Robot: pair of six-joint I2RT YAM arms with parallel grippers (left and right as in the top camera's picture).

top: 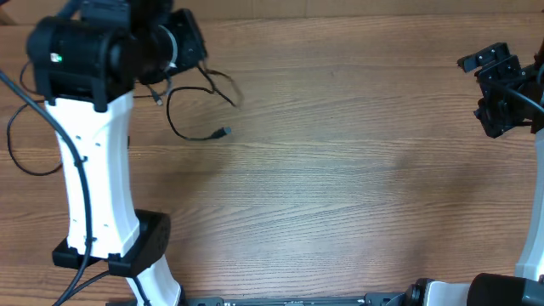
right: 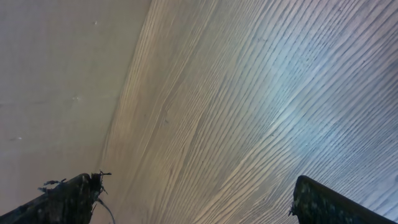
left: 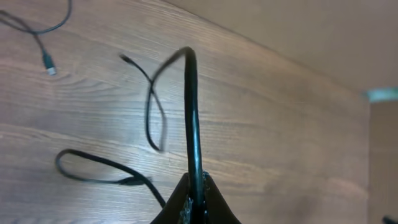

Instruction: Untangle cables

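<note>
The cables [top: 174, 127] lie at the far left of the table [top: 340, 212], just beside the left arm, as a few thin black strands with loose loops and small plugs at the ends. They look very light and soft, but with enough stiffness to keep a curve. So I judge that a pull on one strand will drag the others where they cross, and the smooth jacket may slip through a weak pinch.

One strand [left: 191, 112] rises from the left gripper [left: 196, 190], whose jaws are closed tight on it, then bends over into a narrow loop. A good place to take hold seems to be the plain part of a strand near a plug [top: 225, 132], not the plug itself, which is probably more fragile.

The right gripper [right: 196, 186] is at the far right, well apart from the cables, its jaws wide with nothing between them.
</note>
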